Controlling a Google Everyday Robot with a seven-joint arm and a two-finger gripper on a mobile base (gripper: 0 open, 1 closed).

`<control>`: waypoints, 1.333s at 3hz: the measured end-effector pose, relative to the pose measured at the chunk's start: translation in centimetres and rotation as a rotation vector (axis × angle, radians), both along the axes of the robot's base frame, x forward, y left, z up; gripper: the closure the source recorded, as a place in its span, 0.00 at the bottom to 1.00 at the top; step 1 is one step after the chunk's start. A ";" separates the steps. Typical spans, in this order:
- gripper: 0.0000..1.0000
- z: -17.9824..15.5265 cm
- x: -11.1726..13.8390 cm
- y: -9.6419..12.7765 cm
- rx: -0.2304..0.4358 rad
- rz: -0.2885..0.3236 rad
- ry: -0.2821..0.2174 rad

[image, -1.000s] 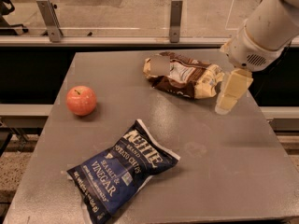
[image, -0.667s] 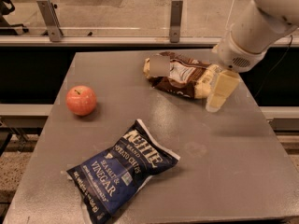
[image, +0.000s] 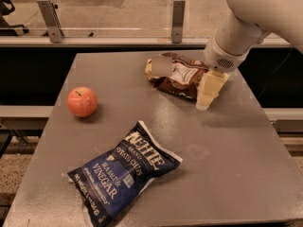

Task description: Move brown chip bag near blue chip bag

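i am seeing a grey table carrying everything. the white robot arm is reaching in from the upper right. the blue chip bag is lying flat near the front edge. the brown chip bag is lying at the far side, well apart from it. the cream gripper is pointing down at this bag's right end; i cannot tell if it is spread or closed. a red apple is sitting on the left.
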State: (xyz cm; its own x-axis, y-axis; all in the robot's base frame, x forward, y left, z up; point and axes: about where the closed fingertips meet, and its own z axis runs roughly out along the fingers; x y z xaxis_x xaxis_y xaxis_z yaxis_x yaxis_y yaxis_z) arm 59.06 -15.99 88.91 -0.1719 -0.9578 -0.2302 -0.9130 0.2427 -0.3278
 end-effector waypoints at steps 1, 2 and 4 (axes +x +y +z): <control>0.00 -0.8 0.7 0.5 -0.017 0.001 0.011; 0.16 -1.5 1.2 0.5 -0.041 -0.004 0.020; 0.62 -1.3 1.4 -0.6 -0.078 -0.031 0.025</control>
